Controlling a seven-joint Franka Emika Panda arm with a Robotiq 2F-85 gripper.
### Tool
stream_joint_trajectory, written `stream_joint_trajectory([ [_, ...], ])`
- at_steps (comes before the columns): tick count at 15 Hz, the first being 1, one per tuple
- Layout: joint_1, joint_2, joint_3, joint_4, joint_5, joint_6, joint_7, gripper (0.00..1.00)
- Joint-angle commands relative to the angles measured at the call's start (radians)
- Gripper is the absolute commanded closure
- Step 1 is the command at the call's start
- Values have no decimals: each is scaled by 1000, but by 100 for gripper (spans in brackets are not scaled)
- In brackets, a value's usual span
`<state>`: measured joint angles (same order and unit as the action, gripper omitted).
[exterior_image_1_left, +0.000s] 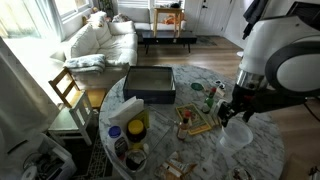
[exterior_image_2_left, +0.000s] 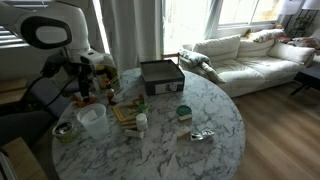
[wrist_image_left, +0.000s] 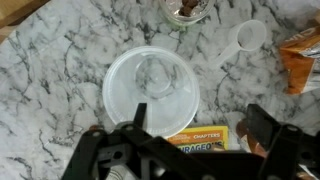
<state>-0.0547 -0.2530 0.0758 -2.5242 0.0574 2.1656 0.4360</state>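
Note:
My gripper (wrist_image_left: 200, 130) is open and empty, with its fingers spread wide. It hangs over a round marble table (exterior_image_1_left: 200, 160), just above a clear plastic bowl (wrist_image_left: 150, 90) and a yellow book (wrist_image_left: 205, 138). The bowl lies below the gripper and the book lies beside the bowl. In both exterior views the gripper (exterior_image_1_left: 232, 118) (exterior_image_2_left: 80, 95) hovers near the table's edge above the bowl (exterior_image_1_left: 236, 135) (exterior_image_2_left: 92, 120), with the book (exterior_image_1_left: 195, 122) (exterior_image_2_left: 125, 113) beside it. A white scoop (wrist_image_left: 247, 38) lies on the marble nearby.
A black box (exterior_image_1_left: 150, 83) (exterior_image_2_left: 161, 75) stands at the far side of the table. Jars and bottles (exterior_image_1_left: 135, 130) crowd one edge. Crumpled foil (exterior_image_2_left: 201, 134) and a small white bottle (exterior_image_2_left: 142, 122) lie mid-table. A wooden chair (exterior_image_1_left: 68, 92) and a sofa (exterior_image_2_left: 240, 50) stand beside it.

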Motion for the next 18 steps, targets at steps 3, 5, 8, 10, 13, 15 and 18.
stream_joint_trajectory([
  [3, 35, 105, 25, -79, 6, 191, 83, 0],
  [5, 39, 149, 40, -82, -38, 240, 141, 25],
  [8, 48, 204, 50, -69, -150, 251, 232, 44],
  [10, 58, 228, 46, -58, -243, 233, 296, 59],
  [13, 72, 247, 40, -36, -374, 204, 386, 82],
  [15, 84, 249, 40, -18, -446, 179, 428, 97],
  [18, 104, 247, 47, 17, -538, 98, 465, 100],
])
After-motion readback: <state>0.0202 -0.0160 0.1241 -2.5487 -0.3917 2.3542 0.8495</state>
